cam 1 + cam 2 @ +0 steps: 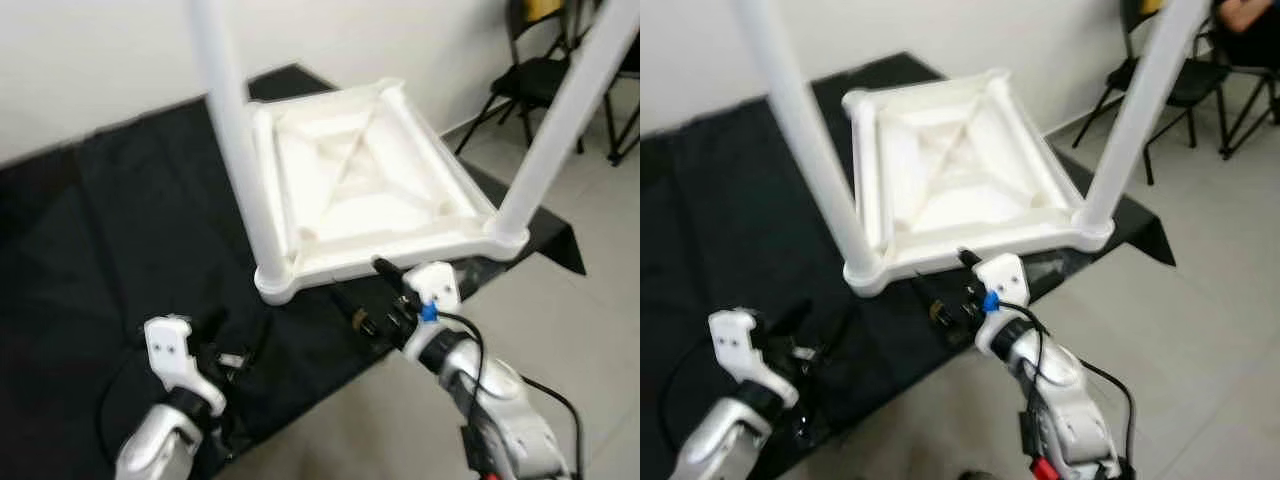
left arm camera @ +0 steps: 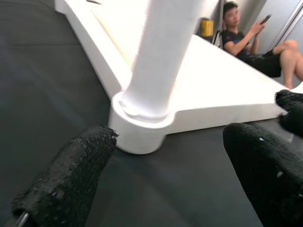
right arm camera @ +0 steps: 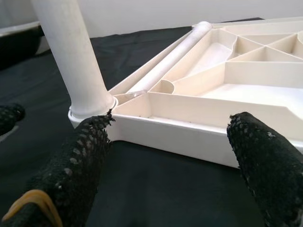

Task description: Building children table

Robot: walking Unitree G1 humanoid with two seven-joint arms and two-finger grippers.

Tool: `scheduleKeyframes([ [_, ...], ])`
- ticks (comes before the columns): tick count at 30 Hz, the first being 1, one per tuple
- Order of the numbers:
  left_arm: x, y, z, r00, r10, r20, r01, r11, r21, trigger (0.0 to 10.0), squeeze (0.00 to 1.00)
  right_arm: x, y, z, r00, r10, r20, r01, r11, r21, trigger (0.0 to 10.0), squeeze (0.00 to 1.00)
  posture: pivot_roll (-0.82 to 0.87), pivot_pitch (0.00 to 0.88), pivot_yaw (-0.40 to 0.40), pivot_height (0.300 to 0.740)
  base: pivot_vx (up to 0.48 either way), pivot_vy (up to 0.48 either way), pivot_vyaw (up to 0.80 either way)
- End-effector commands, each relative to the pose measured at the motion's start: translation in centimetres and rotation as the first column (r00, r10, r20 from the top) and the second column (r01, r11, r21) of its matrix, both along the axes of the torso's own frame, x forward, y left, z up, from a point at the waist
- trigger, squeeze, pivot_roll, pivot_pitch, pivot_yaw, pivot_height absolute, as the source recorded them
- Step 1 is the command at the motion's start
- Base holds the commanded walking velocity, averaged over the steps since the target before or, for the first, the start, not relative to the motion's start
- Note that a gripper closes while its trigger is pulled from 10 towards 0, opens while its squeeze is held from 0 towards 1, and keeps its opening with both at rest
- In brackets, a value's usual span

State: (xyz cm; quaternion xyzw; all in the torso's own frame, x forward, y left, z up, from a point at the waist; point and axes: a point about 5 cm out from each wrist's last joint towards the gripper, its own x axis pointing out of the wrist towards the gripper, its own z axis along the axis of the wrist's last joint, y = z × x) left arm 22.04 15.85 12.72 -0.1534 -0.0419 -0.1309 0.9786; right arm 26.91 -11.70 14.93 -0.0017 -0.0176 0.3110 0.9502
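Left eye view looks down on a white plastic children's table top (image 1: 350,190) lying upside down on a black cloth (image 1: 110,230), its ribbed underside facing up. Two white cylindrical legs stand upright in its near corner sockets: the left leg (image 1: 235,140) at the near left corner and the right leg (image 1: 570,110) at the near right corner. A third white leg (image 3: 170,59) lies loose in the channel along one edge of the underside. The right gripper (image 3: 177,165) sits just in front of the near edge of the top, between the two standing legs; its two black fingers (image 3: 78,165) are spread wide apart with nothing between them, the edge wall of the top just beyond them. The left gripper (image 2: 165,184) is low over the cloth, near the corner socket of the left leg, its fingers (image 2: 71,175) likewise wide apart and holding nothing. The cloth covers a table on a pale tiled floor (image 1: 560,330) beside a white wall (image 1: 100,60). Black folding chairs (image 1: 535,70) stand at the far right, and a person (image 2: 251,40) sits there with a phone.
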Motion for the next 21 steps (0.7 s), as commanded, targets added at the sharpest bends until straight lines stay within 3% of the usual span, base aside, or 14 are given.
scheduleKeyframes([
  [1, -0.3, 0.3, -0.6, 0.999, 0.009, -0.041, -0.008, 1.0, 0.01, 10.0, 0.0, -0.2, 0.7, -0.6, 0.999, 0.032, -0.014, -0.032, 0.999, -0.013, 10.0, 0.0, 0.0, 0.15, 0.037, 0.74, 0.0, -0.469, 0.0],
  [5, -0.1, 0.1, -0.6, 0.999, -0.002, -0.041, 0.003, 1.0, 0.022, 10.0, 0.0, -0.2, 0.7, -0.8, 0.999, 0.034, -0.026, -0.034, 0.999, -0.014, 10.0, 0.0, 0.0, 0.149, 0.037, 0.74, 0.0, -0.471, 0.0],
  [21, 0.4, -0.9, -0.3, 0.997, -0.068, -0.03, 0.07, 0.994, 0.08, 10.0, 0.0, -0.4, 1.2, -1.6, 0.99, 0.131, -0.054, -0.132, 0.991, -0.015, 10.0, 0.0, 0.0, 0.138, 0.033, 0.74, 0.0, -0.469, 0.79],
])
